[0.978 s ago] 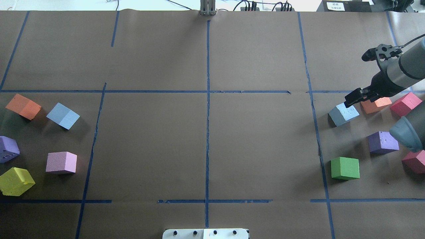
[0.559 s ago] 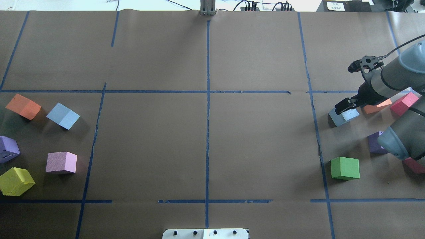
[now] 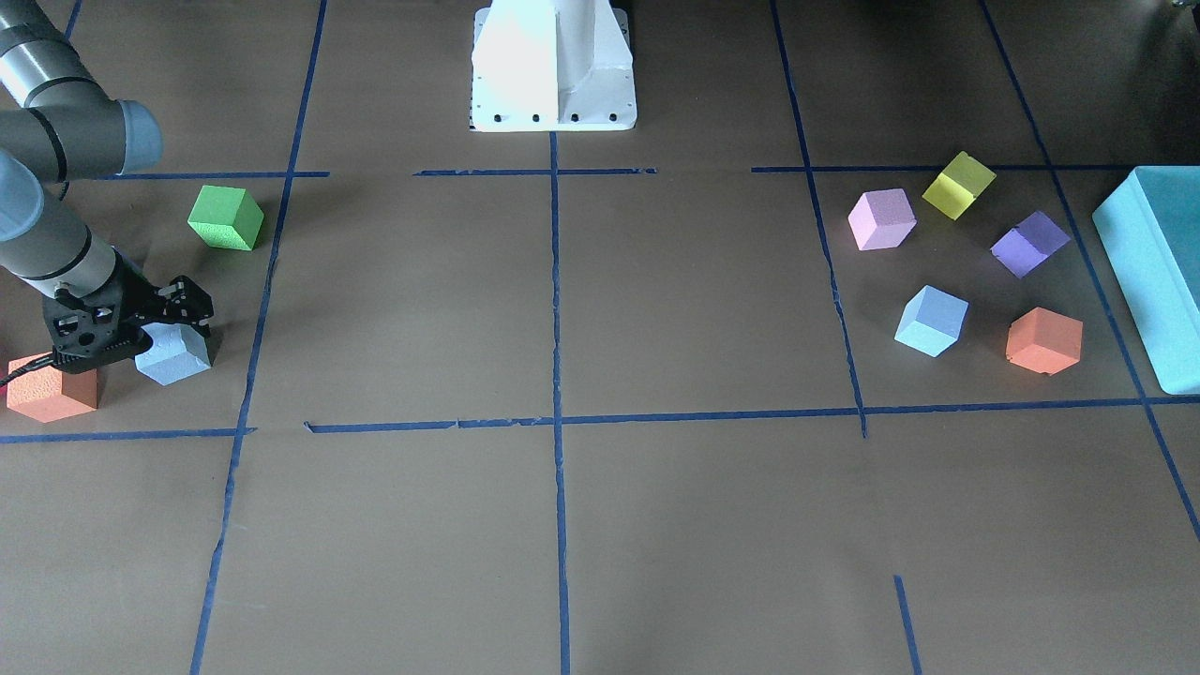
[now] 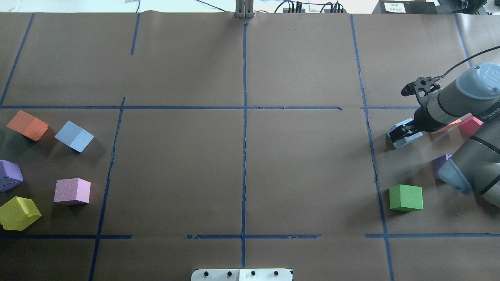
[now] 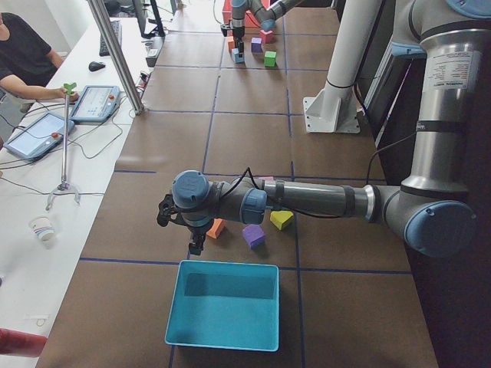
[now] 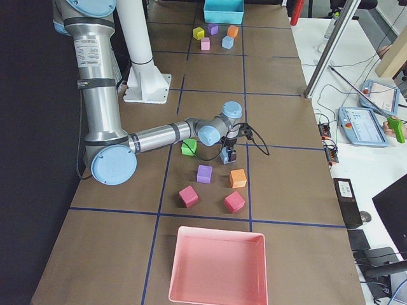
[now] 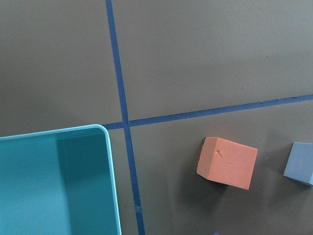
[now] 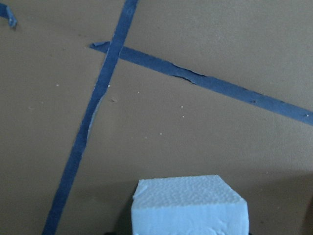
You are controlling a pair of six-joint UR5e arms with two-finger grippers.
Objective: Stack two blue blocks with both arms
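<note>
One pale blue block [image 4: 409, 137] sits at the table's right side, also in the front-facing view [image 3: 172, 362] and at the bottom of the right wrist view [image 8: 188, 205]. My right gripper [image 4: 400, 133] is low over it, fingers straddling its top, and looks open [image 3: 187, 322]. The other pale blue block [image 4: 74, 136] lies at the left side [image 3: 931, 321], near an orange cube, and shows in the left wrist view [image 7: 299, 164]. My left gripper [image 5: 194, 247] shows only in the exterior left view, above the teal box's far edge; I cannot tell whether it is open or shut.
Beside the right block are orange [image 3: 52, 389], green [image 4: 406, 198], purple [image 4: 440, 164] and pink-red [image 4: 470, 125] cubes. At the left are orange [image 4: 27, 125], purple [image 4: 9, 175], pink [image 4: 72, 191] and yellow [image 4: 18, 212] cubes. The teal box [image 3: 1153, 272] and a pink tray [image 6: 216, 267] stand at the table's ends.
My right arm has swung left and down, bringing the gripper from beside the right blue block to over it. The blocks have not moved.
</note>
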